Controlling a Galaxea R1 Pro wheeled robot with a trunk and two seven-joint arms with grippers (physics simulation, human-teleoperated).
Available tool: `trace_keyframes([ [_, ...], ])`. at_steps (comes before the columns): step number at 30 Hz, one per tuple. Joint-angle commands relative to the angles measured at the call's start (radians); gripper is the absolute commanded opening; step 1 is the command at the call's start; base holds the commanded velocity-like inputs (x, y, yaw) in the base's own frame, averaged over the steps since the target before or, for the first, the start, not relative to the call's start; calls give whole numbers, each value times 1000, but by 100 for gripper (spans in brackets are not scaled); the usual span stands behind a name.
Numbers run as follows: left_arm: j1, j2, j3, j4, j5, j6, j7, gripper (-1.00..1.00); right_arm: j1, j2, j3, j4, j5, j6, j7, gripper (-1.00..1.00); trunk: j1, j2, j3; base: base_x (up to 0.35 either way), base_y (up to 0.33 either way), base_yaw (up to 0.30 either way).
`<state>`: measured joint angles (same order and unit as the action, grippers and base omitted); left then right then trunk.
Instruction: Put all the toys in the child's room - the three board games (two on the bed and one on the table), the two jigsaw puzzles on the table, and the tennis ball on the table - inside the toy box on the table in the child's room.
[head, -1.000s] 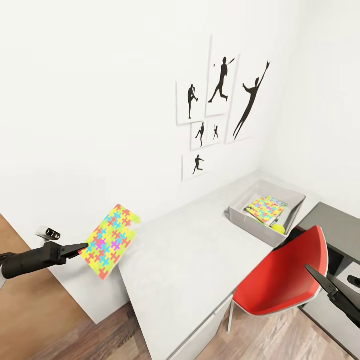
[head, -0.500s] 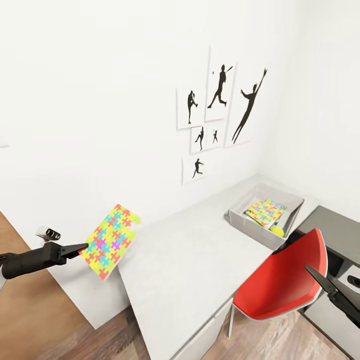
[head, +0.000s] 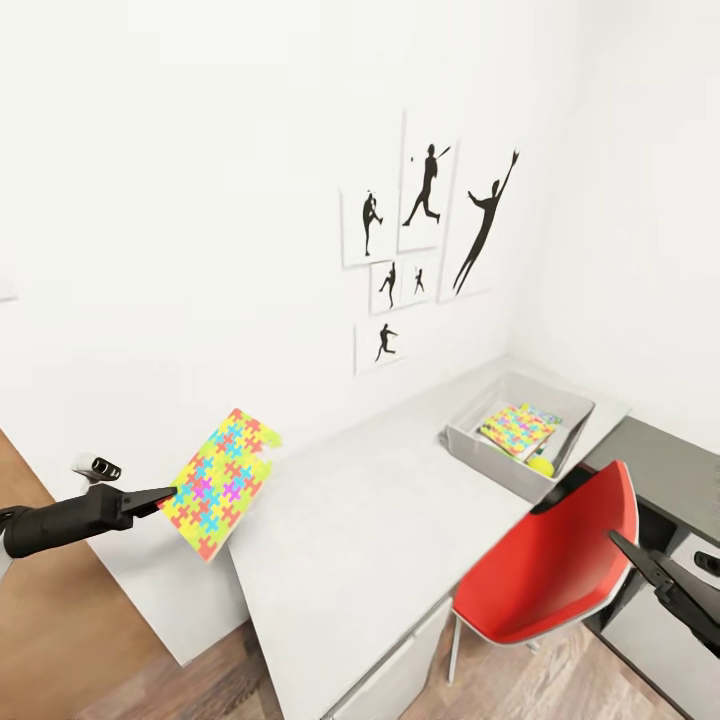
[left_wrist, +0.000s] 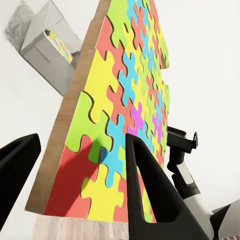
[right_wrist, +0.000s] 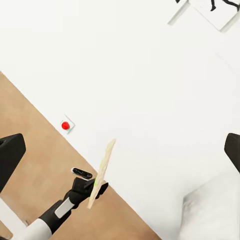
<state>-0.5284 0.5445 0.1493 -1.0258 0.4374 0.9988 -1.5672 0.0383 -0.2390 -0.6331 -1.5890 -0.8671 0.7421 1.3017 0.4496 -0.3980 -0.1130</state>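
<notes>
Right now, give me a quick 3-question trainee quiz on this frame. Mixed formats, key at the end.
1. True or false: the left gripper is shut on a jigsaw puzzle.
2. Multiple choice: what lies in the toy box on the table? A) a jigsaw puzzle and the tennis ball, B) only a blue game box, C) nothing.
3. Fill in: the right gripper is ____ and holds nothing, beside the red chair.

Key: 1 true. 2 A: the second puzzle and the tennis ball lie inside. 3 open.
</notes>
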Motion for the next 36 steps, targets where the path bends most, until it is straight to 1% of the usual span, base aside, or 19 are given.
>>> trace_keyframes([
  [1, -1, 1, 0, 0, 0, 11, -4, -100, 0, 0, 0, 0, -5, 8, -1, 100, 0, -2, 0, -135, -204, 0],
  [10, -1, 1, 0, 0, 0, 6, -4, -100, 0, 0, -9, 0, -4, 8, -1, 100, 0, -2, 15, -37, -65, 0],
  [19, -1, 1, 0, 0, 0, 0, -4, -100, 0, -3, -13, 12, -4, 8, -1, 100, 0, -2, 30, -33, -189, -16],
  [30, -1, 0, 0, 0, 0, -6, -4, -100, 0, -11, -14, 30, -6, 9, -1, 100, 0, -2, 46, -4, -74, -158],
  [36, -1, 1, 1, -1, 0, -7, -4, -100, 0, -13, -15, 30, -6, 9, -1, 100, 0, -2, 55, 0, -240, -197],
])
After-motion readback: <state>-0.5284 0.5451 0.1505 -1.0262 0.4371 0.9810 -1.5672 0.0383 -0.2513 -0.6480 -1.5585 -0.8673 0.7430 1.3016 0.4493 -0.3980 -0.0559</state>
